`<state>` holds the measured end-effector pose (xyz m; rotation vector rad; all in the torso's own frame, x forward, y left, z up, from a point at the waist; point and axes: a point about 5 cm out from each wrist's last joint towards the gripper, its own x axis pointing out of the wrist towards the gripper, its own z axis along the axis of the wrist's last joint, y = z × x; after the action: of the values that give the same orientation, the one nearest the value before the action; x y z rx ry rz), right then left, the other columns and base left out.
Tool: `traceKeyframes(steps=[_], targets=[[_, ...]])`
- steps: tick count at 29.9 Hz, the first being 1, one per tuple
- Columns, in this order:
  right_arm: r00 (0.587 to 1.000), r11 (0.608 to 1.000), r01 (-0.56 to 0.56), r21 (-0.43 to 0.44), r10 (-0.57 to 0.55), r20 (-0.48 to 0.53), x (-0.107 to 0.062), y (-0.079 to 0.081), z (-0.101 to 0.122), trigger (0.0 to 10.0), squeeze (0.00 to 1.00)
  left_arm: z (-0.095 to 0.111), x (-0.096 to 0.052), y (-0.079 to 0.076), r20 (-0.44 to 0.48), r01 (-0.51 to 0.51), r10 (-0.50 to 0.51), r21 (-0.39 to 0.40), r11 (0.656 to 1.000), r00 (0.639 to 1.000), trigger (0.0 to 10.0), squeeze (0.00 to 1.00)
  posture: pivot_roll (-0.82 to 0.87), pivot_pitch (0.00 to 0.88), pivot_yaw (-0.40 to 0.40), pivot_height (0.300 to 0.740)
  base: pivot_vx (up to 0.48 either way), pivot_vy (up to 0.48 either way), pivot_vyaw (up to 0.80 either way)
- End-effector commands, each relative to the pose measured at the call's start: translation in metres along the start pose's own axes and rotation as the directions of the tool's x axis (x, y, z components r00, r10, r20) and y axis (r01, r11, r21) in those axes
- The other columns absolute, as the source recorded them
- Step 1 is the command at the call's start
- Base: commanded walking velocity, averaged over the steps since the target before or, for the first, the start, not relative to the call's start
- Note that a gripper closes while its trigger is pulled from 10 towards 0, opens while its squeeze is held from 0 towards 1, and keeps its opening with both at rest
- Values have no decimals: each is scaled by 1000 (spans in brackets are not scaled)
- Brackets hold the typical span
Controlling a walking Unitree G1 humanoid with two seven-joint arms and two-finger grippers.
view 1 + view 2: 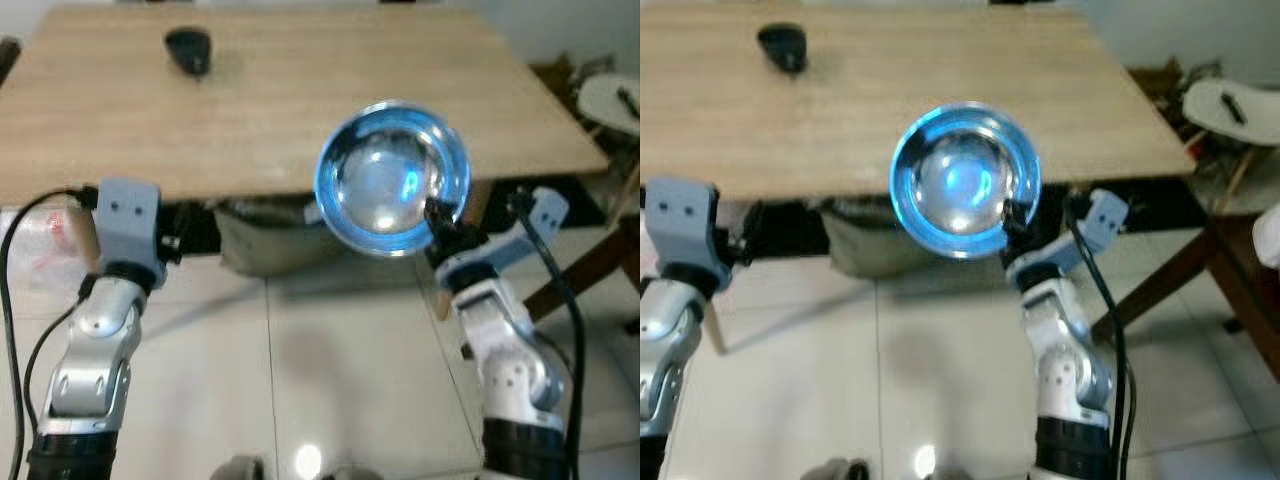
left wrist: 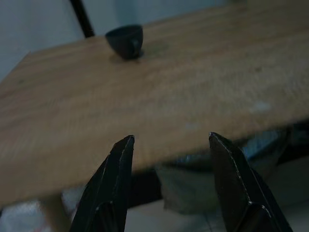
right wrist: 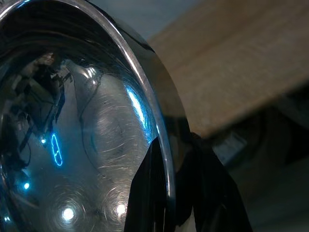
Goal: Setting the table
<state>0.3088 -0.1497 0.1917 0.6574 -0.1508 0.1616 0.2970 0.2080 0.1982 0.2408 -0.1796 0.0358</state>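
At the lower left of the left eye view the left gripper (image 2: 169, 145) is held up before the near edge of the table (image 1: 300, 110). In the left wrist view its two fingers are spread apart with nothing between them, pointed across the tabletop toward a small dark cup (image 2: 125, 41). That cup (image 1: 189, 50) is seen at the upper left of the head view, standing on the far part of the table, well apart from everything else.

At the centre of the frame a shiny steel bowl (image 1: 392, 178) is carried in the air, tilted so its inside faces the camera, over the table's near edge and partly over the floor. At the lower right of the bowl its rim is pinched by the right gripper (image 1: 437, 216); in the right wrist view one finger (image 3: 147, 193) is seen inside the rim and the other outside it.

The step in hand is judged to be bringing the bowl to the table. For the next move the bowl would need to be carried further over the tabletop, levelled, lowered until its base rests on the wood, and only then released.

No brand, label or readable writing is made out on any item.
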Motion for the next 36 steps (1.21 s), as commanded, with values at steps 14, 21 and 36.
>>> traceKeyframes(steps=[14, 21, 36], targets=[[982, 986, -167, 24, 169, -90, -4, 25, -15, 10000, 0, -3, -7, -1, -8, -21, 22, 39, 999, 1000, 10000, 494, -79, 84, 22, 740, 465, 0, 0], [967, 975, -213, 61, 219, -130, -7, 34, -25, 10000, 0, -1, -12, -1, 7, -35, 35, 64, 997, 999, 10000, 498, -68, 91, 17, 740, 465, 0, 635], [987, 992, -115, 57, 120, -104, -3, 18, -19, 10000, 0, -1, -11, -5, 6, -27, 26, 54, 998, 1000, 10000, 482, -69, 96, 21, 740, 462, 0, 318]])
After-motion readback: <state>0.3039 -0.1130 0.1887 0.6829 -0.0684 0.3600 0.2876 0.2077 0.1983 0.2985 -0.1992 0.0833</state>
